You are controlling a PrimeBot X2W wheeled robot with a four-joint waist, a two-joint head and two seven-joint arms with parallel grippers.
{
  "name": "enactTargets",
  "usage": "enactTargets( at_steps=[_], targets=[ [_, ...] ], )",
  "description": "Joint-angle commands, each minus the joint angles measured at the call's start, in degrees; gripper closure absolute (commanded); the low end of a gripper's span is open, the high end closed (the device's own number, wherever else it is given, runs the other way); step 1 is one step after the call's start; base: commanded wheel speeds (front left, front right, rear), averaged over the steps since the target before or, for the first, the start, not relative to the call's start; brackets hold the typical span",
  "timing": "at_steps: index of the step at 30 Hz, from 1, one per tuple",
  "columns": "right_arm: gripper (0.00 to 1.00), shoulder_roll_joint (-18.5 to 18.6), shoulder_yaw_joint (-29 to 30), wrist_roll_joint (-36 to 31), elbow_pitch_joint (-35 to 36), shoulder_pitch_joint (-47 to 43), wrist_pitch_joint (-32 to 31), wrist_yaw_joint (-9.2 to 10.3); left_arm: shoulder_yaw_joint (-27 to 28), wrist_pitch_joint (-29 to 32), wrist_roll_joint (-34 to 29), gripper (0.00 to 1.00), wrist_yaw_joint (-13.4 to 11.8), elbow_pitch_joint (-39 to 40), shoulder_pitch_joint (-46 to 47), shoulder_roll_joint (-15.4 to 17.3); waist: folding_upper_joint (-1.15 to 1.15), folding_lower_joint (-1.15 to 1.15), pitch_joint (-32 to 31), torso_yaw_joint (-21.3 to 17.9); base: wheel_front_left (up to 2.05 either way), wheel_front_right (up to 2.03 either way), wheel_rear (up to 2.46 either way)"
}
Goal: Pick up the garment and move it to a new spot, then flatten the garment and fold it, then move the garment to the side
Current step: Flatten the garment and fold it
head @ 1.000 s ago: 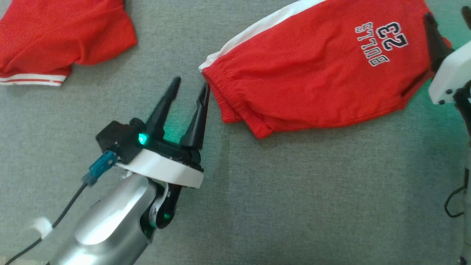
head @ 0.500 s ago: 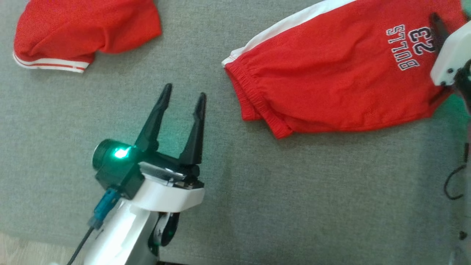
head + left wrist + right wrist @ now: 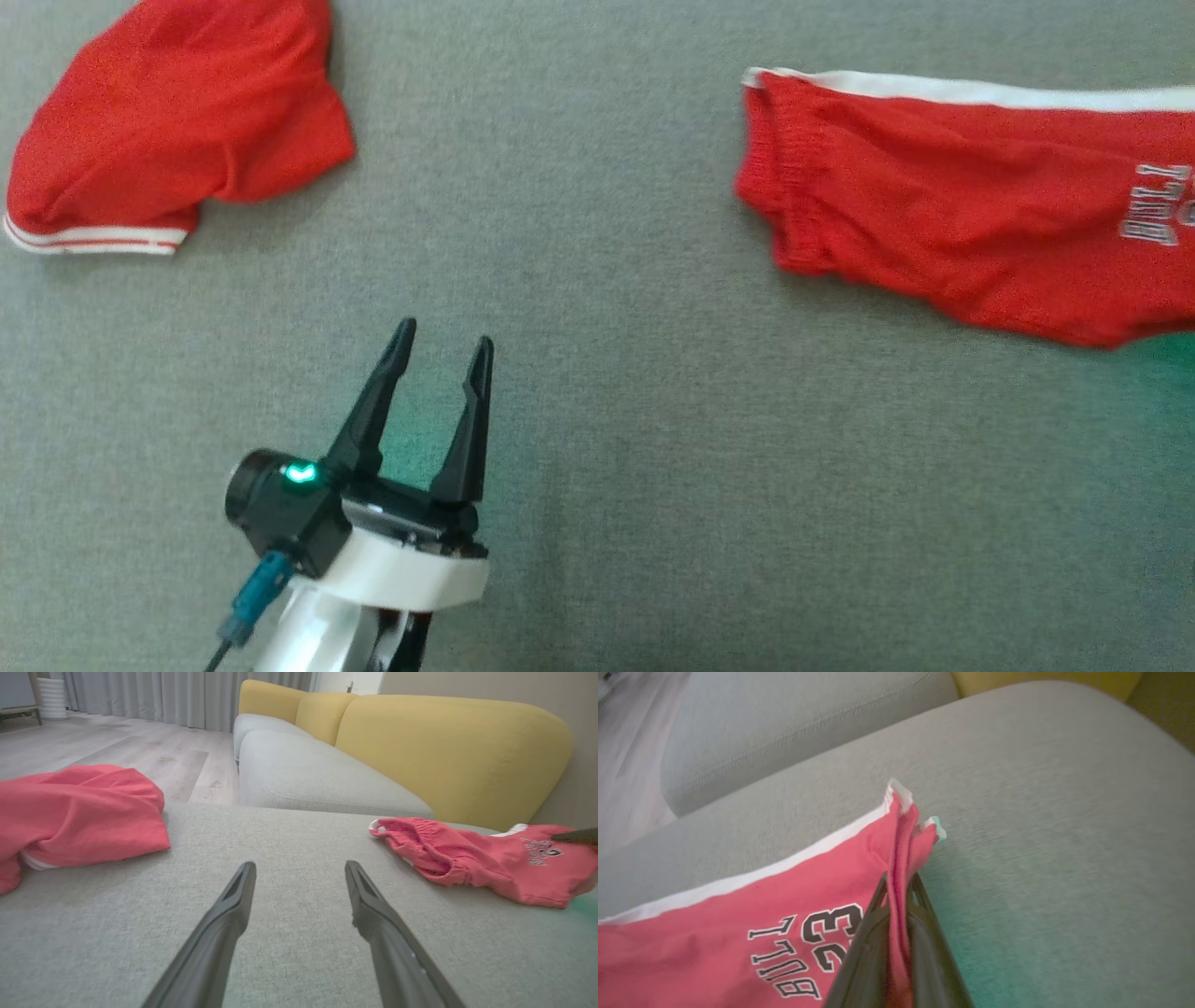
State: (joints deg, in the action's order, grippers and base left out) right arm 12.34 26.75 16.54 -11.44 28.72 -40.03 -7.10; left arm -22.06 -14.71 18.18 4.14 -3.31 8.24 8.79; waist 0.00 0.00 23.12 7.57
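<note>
Two tools: we kept the left tool (image 3: 444, 334) spread open and empty above the grey sofa cushion (image 3: 653, 448); the right tool (image 3: 897, 882) was clamped shut on the shorts (image 3: 934, 215).
Shorts: they lay folded at the cushion's right, well apart from the left tool.
Grip spot: a hem corner beside the white stripe (image 3: 738, 883); we judged this pinch suited dragging them aside without undoing the fold.
Other red garment (image 3: 177, 140): it lay far left, out of the way.

Soft, matt red cloth shorts (image 3: 934, 233) at 2 o'clock on coarse grey woven upholstery (image 3: 653, 448); the left gripper (image 3: 444, 333) is smooth, matt black plastic.
</note>
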Motion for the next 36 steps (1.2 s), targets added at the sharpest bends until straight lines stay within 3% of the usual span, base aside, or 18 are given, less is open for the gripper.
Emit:
enactTargets(
  at_steps=[1, 5, 9, 13, 19, 22, 25, 26, 27, 29, 30, 31, 36],
  targets=[
    [1.0, 0.6, 0.44, 1.81, 3.75, 1.51, 0.09, -0.39, 2.75, -0.29, -0.8, 0.0, 0.62, 1.0, -0.71, -0.27, 0.0, 0.0, -1.79, -1.03, 0.0, 0.0, 0.0],
    [1.0, -2.48, -0.63, 5.32, 7.67, 3.33, -1.58, -0.39, 4.14, -0.29, -1.9, 0.0, 1.61, -0.07, -2.23, -1.86, 0.0, 0.0, -3.95, -1.62, 0.0, 0.0, 0.0],
    [1.0, -7.95, -7.35, 8.43, 11.27, 4.06, -4.32, -0.39, 5.05, -0.29, -2.83, 0.0, 2.22, -1.26, -4.07, -2.99, 0.0, 0.0, -6.56, -2.47, 0.0, 0.0, 0.0],
    [1.0, -9.34, -13.81, 9.64, 10.82, 3.78, -3.89, -0.39, 5.21, -0.29, -3.31, 0.0, 2.54, -2.13, -4.97, -3.66, 0.0, 0.0, -7.68, -2.74, 0.0, 0.0, 0.0],
    [1.0, -9.44, -26.42, 14.9, -2.92, 4.69, 5.94, -0.39, 3.22, -0.29, -3.95, 0.0, 3.06, -3.89, -4.55, -4.65, 0.0, 0.0, -8.9, -0.7, 0.0, 0.0, 0.0],
    [1.0, -9.45, -31.01, 17.14, -12.21, 6.19, 12.23, -0.39, 3.29, -0.29, -3.72, 0.0, 3.18, -5.28, -4.75, -5.0, 0.0, 0.0, -9.35, 0.99, 0.0, 0.0, 0.0],
    [1.0, -9.45, -33.51, 19.14, -17.13, 7.99, 16.61, -0.39, 3.66, -0.29, -3.66, 0.0, 3.23, -5.87, -5.28, -5.22, 0.0, 0.0, -9.62, 1.64, 0.0, 0.0, 0.0],
    [0.96, -9.46, -34.26, 19.95, -18.4, 8.55, 18.09, -0.39, 3.77, -0.29, -3.69, 0.0, 3.24, -6.02, -5.52, -5.28, 0.0, 0.0, -9.72, 1.69, 0.0, 0.0, 0.0],
    [0.7, -9.46, -35.16, 21.21, -19.36, 9.07, 19.48, -0.39, 3.86, -0.29, -3.75, 0.0, 3.25, -6.09, -5.74, -5.34, 0.0, 0.0, -9.8, 1.69, 0.0, 0.0, 0.0],
    [0.54, -9.46, -37.34, 23.9, -20.58, 10.05, 22.51, -0.39, 4.1, -0.29, -3.94, 0.0, 3.27, -6.2, -6.16, -5.44, 0.0, 0.0, -9.96, 1.42, 0.0, 0.0, 0.0],
    [0.33, -9.46, -38.54, 25.34, -21.01, 10.44, 24.09, -0.39, 4.19, -0.29, -4.01, 0.0, 3.28, -6.3, -6.36, -5.48, 0.0, 0.0, -10.06, 1.17, 0.0, 0.0, 0.0],
    [0.0, -9.46, -39.82, 27.01, -21.34, 10.73, 25.54, -0.39, 4.22, -0.29, -4.05, 0.0, 3.29, -6.42, -6.5, -5.53, 0.0, 0.0, -10.16, 0.93, 0.0, 0.0, 0.0],
    [0.0, -9.46, -47.7, 34.7, -20.62, 10.38, 30.72, -0.39, 4.6, -0.29, -4.21, 0.0, 3.31, -6.59, -6.83, -5.7, 0.0, 0.0, -10.95, -0.85, 0.0, 0.0, 0.0]
  ],
)
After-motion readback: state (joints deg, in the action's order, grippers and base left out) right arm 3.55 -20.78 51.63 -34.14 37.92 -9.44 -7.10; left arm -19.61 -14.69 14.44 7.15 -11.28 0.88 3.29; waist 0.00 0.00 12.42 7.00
